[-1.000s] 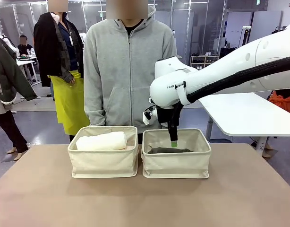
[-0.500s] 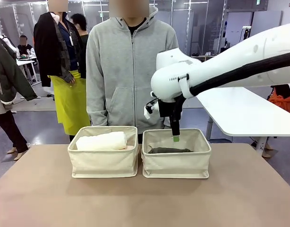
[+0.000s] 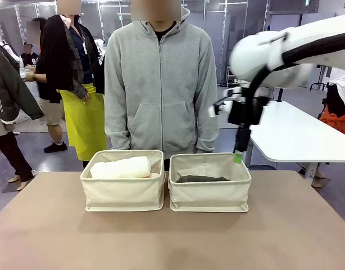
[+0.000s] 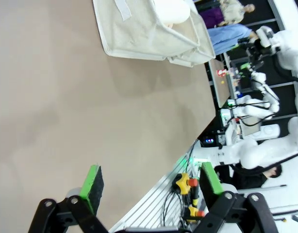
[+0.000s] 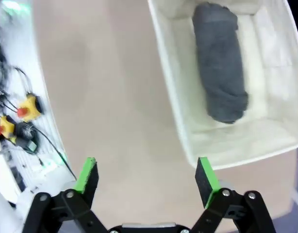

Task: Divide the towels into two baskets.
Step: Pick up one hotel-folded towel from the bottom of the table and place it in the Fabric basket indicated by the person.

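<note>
Two cream baskets stand side by side at the far middle of the table. The left basket (image 3: 123, 194) holds a white towel (image 3: 122, 167). In the right basket (image 3: 210, 197) a dark grey towel (image 3: 201, 179) lies rolled up. My right gripper (image 3: 237, 157) hangs open and empty, above that basket's right end. Its wrist view looks down past its open gripper (image 5: 146, 174) at the grey towel (image 5: 219, 63) inside the basket (image 5: 174, 102). My left gripper (image 4: 151, 180) is open and empty over bare table near the edge, with a basket (image 4: 139, 39) far off.
A person in a grey hoodie (image 3: 160, 84) stands close behind the baskets, hands down. A white table (image 3: 296, 135) sits behind at the right. Boxes with yellow and red buttons (image 5: 25, 109) and cables lie off the table's edge. The near tan tabletop (image 3: 172, 242) is bare.
My right arm has lifted out of the right basket and swung to the right, open and empty. The grey towel stays lying in the basket. Baskets and white towel have not moved.
</note>
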Tool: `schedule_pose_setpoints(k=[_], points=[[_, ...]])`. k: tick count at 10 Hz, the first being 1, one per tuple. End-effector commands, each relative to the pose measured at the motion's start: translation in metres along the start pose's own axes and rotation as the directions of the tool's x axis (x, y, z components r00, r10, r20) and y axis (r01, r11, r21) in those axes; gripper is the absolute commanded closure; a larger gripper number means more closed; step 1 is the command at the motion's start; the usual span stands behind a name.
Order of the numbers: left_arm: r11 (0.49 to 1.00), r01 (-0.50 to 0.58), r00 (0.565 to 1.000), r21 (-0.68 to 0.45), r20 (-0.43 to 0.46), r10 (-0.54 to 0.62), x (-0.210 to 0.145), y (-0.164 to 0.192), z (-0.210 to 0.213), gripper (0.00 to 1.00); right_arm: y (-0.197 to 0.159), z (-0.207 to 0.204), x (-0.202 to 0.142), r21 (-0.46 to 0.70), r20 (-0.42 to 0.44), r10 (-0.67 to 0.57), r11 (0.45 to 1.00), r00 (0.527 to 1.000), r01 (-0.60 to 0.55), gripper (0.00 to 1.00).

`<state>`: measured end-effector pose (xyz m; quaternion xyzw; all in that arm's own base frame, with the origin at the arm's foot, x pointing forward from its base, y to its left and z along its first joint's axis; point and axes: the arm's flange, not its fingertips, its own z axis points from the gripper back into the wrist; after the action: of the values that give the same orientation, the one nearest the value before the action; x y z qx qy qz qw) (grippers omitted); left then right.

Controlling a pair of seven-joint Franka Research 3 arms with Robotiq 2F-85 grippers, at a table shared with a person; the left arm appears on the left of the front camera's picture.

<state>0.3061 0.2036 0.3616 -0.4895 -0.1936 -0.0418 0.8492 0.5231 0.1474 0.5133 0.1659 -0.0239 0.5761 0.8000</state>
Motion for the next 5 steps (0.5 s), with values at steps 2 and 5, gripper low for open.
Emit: schedule_pose_setpoints(k=[2, 5], points=[[1.0, 0.011, 1.0, -0.011, 0.013, -0.011, -0.001, -0.002, 0.003, 0.0, 0.012, -0.014, -0.107, 0.188, 0.272, -0.135, 0.979, 0.953, 0.085, 0.0], [1.0, 0.011, 1.0, -0.011, 0.013, -0.011, -0.001, -0.002, 0.003, 0.0, -0.004, -0.025, -0.233, 0.46, 0.48, -0.369, 0.878, 0.796, 0.13, 0.0]])
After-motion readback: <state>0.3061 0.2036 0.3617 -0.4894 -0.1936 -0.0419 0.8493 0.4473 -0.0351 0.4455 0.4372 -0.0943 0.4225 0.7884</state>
